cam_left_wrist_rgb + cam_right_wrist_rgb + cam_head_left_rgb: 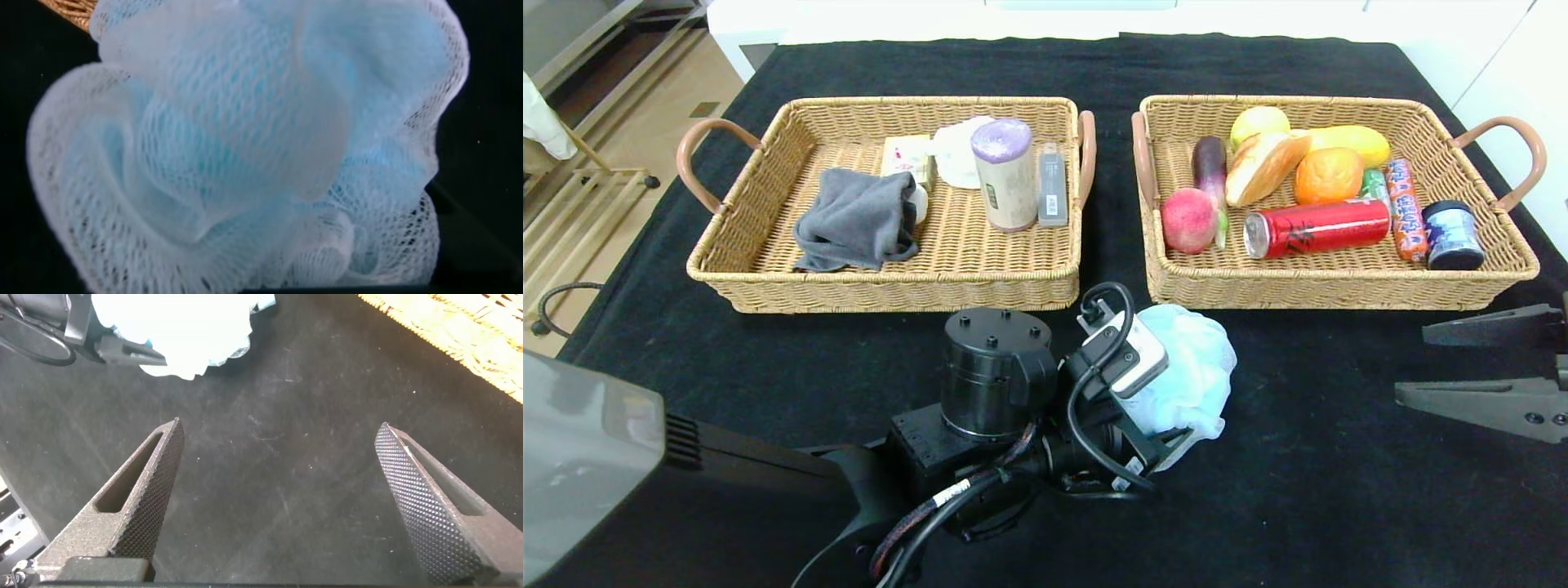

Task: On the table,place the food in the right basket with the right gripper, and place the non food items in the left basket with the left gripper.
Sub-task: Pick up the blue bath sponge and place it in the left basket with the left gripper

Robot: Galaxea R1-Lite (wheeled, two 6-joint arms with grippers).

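While my left claw (1176, 437) is down at the blue mesh sponge (1188, 376), I cannot tell if it grasps it already. The sponge lies on the black worktop (1298, 490), just in front of the gap between the left basket (768, 278) and right basket (1339, 290). My right claw (1437, 363) hovers released on the right side.

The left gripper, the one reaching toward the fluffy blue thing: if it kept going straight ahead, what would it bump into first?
The blue mesh bath sponge. It fills the left wrist view directly ahead of the left gripper, probably already touching, though depth is hard to judge.
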